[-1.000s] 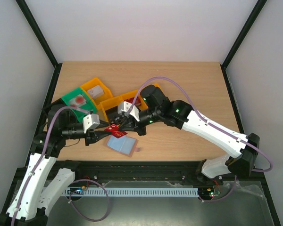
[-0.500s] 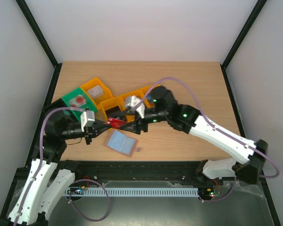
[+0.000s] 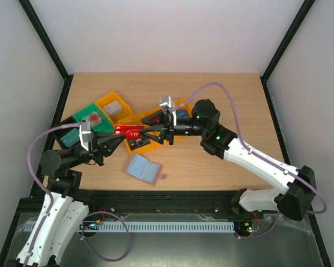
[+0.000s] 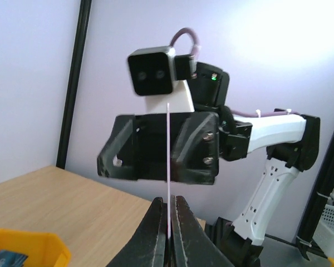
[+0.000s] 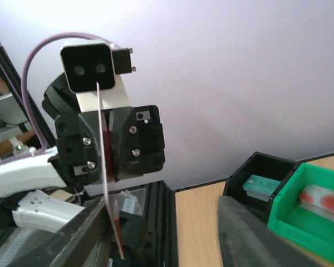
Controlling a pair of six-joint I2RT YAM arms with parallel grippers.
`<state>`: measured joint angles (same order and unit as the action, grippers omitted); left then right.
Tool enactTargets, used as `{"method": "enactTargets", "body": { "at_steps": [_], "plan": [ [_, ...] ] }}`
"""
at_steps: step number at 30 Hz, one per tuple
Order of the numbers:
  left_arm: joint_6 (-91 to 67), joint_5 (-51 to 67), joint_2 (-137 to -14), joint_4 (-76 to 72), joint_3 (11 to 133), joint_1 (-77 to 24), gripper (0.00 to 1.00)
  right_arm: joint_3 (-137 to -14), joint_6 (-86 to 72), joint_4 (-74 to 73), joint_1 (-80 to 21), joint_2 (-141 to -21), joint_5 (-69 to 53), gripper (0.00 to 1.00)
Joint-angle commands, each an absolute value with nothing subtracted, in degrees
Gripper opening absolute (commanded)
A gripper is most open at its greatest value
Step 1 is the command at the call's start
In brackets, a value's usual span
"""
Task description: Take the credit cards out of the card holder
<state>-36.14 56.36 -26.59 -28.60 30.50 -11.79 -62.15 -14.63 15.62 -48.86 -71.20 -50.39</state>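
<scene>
the red card [image 3: 132, 133], thin stiff plastic, carries white lettering too small to read. the left gripper [image 4: 168, 217] has its jaws pressed together on one end of the card. the right gripper [image 3: 146, 128] has its jaws wide apart on either side of the other end. the card holder [image 3: 143, 168] lies open and flat on the wooden table [image 3: 222, 105], pale blue lining up. the card hangs in the air just beyond the card holder. farther beyond it stand glossy orange bins [image 3: 112, 99] and a green bin [image 3: 79, 115].
</scene>
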Motion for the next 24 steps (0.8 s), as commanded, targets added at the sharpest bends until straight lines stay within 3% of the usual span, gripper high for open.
{"method": "enactTargets", "body": {
  "at_steps": [1,2,4,10,11,14,15,16,20,24],
  "plan": [
    [-39.6,55.8,-25.9,-34.5,29.9,-11.5,0.02,-63.1,-18.8,21.6,-49.4,-72.6,-55.3,0.32],
    [-39.4,55.6,-25.9,-34.3,29.8,-11.5,0.02,-63.2,-18.6,21.3,-49.5,-72.8,-56.2,0.19],
    [-39.1,54.8,-25.8,-33.9,29.7,-11.5,0.02,-63.3,-17.3,20.2,-49.5,-72.6,-57.2,0.03],
    [-36.2,53.4,-25.3,-30.7,29.4,-11.3,0.03,-65.9,-6.9,7.5,-49.5,-70.5,-56.1,0.02],
    [-35.8,53.8,-25.2,-29.7,29.1,-11.3,0.11,-66.9,-4.8,4.2,-49.5,-70.4,-55.4,0.02],
    [-24.5,57.9,-24.9,-19.6,30.7,-11.2,0.81,-71.2,4.0,-9.9,-49.5,-71.2,-51.4,0.02],
    [-17.5,59.1,-24.9,-12.2,32.9,-11.1,0.95,-72.9,7.3,-15.6,-49.5,-71.8,-49.7,0.02],
    [-10.2,59.1,-25.3,-5.2,35.5,-10.9,0.99,-74.5,10.2,-21.3,-49.6,-72.5,-47.5,0.02],
    [3.1,60.3,-29.3,16.3,42.8,-10.2,0.97,-79.5,17.8,-38.1,-52.3,-76.7,-40.6,0.02],
    [17.3,56.9,-33.9,30.7,46.3,-11.4,0.73,-83.7,21.0,-46.2,-55.4,-80.1,-39.0,0.02]
  ]
}}
